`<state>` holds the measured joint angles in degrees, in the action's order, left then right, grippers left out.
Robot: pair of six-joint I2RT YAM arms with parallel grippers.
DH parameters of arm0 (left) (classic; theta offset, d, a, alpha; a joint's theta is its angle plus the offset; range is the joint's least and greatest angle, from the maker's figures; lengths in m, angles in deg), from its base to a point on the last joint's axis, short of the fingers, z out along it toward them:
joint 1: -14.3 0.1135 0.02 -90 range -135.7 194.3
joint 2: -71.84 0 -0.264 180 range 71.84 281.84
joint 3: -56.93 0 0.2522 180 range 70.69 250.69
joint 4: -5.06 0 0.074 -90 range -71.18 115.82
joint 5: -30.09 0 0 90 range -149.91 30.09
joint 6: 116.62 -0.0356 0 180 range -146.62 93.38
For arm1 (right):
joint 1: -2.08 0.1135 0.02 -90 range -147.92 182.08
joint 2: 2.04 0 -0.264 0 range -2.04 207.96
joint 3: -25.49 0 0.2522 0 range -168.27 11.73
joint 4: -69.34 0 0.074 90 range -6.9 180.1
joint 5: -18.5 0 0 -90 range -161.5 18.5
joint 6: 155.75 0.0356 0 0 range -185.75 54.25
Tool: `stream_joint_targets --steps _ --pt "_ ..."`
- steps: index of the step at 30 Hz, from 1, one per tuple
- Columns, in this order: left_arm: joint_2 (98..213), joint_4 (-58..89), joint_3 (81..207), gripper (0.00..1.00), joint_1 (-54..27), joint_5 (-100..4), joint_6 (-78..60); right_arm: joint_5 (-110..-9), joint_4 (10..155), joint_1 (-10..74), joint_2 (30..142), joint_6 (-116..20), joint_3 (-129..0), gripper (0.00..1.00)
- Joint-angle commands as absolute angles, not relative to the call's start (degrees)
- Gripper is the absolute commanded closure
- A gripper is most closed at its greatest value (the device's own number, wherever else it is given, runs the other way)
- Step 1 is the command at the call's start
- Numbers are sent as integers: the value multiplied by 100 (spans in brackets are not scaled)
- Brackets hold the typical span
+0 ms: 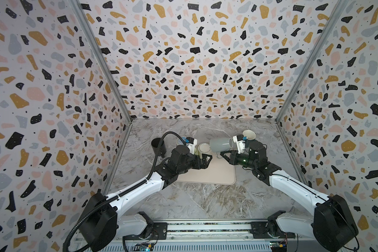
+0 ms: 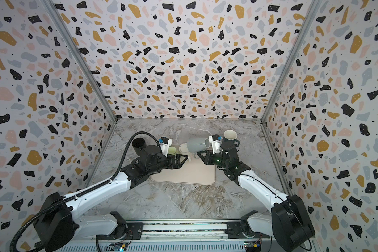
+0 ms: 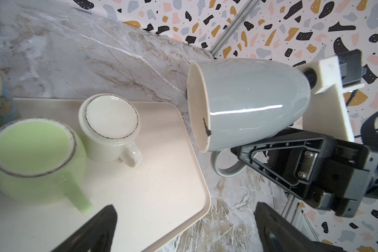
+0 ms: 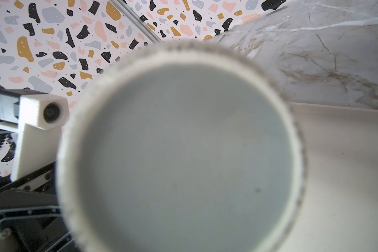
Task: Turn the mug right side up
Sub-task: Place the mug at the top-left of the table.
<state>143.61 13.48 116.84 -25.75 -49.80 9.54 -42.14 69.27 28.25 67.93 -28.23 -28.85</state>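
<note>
A grey mug (image 1: 220, 144) (image 2: 198, 144) hangs on its side above the right back corner of the beige tray (image 1: 216, 176), its mouth facing left. My right gripper (image 1: 223, 155) (image 2: 200, 155) is shut on the mug's handle (image 3: 225, 170), which points down. The mug's flat base (image 4: 183, 152) fills the right wrist view and hides those fingers. My left gripper (image 1: 207, 159) (image 2: 183, 159) (image 3: 183, 218) stands open and holds nothing. It is over the tray's middle, just left of and below the mug's rim.
Two mugs stand upside down on the tray's back part, one white (image 3: 109, 122) (image 1: 203, 148) and one green (image 3: 31, 148) (image 2: 172, 150). A black cup (image 1: 158, 147) stands at the back left. A cream cup (image 1: 248, 134) sits behind the right wrist. Patterned walls close in three sides.
</note>
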Motion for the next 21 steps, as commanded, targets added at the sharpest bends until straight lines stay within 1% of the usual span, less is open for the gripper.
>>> stream_joint_targets --steps 1,8,16,19,21 --pt "14380 990 11837 0 -2647 -5015 1081 -4118 6330 2796 6493 -2728 -2943 100" --pt "14470 766 11764 0 -2756 -4956 1266 -4062 5891 2792 6398 -2481 -2730 100" --pt "14540 585 11736 1 -2787 -4938 1345 -3717 5521 2792 6432 -2167 -2629 100" --pt "14592 514 11760 3 -2789 -4925 1384 -3652 5403 2792 6393 -2084 -2574 100" --pt "14635 483 11788 6 -2789 -4877 1422 -3612 5342 2792 6372 -2028 -2538 100"
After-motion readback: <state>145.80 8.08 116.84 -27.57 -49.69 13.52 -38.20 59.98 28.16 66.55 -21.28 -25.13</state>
